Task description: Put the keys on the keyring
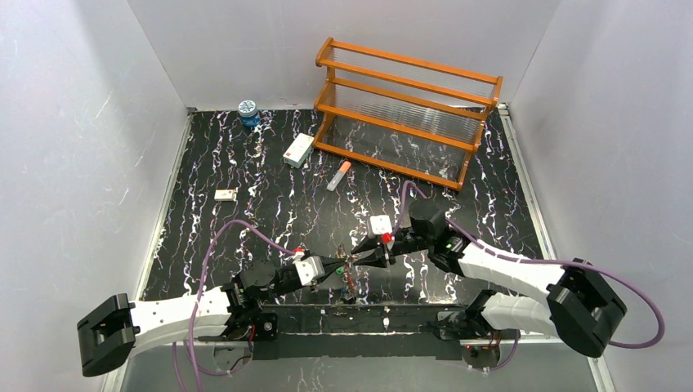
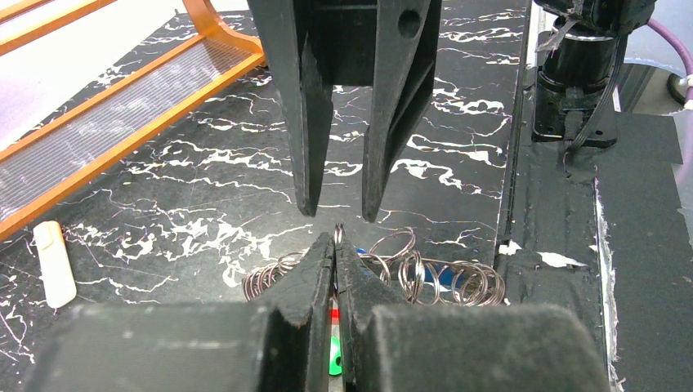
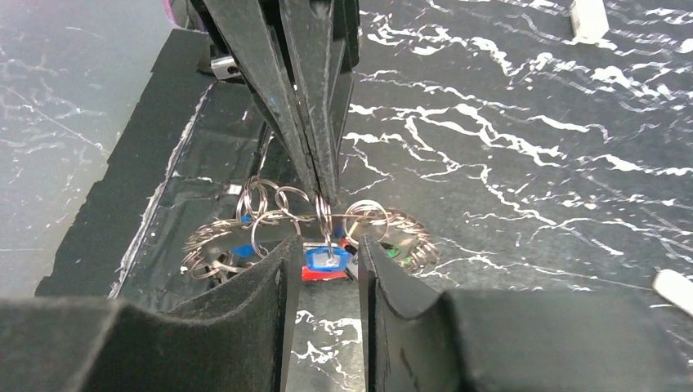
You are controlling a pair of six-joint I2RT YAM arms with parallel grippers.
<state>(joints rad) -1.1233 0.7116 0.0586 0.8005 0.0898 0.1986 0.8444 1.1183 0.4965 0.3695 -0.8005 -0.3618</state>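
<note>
Two tools meet over the near middle of the black desk (image 1: 245,163): the right tool (image 3: 327,247) stands spread, the left tool (image 2: 336,242) pressed together, pinching a thin silver ring (image 3: 324,214). Under them the keys (image 3: 327,260), blue and green heads among silver rings, hang bunched together.

A black tabletop (image 1: 245,163) veined with white is carrying an orange wooden rack with clear ribbed shelves (image 1: 404,110) at its far right. A small blue-lidded jar (image 1: 248,113) is sitting by the back wall. A white printed box (image 1: 298,150), an orange-and-white tube (image 1: 338,175) and a small white card (image 1: 225,194) are lying apart. Near the front edge, keys with coloured heads (image 1: 350,278) are hanging in the air among silvery wire rings (image 2: 441,282).
</note>
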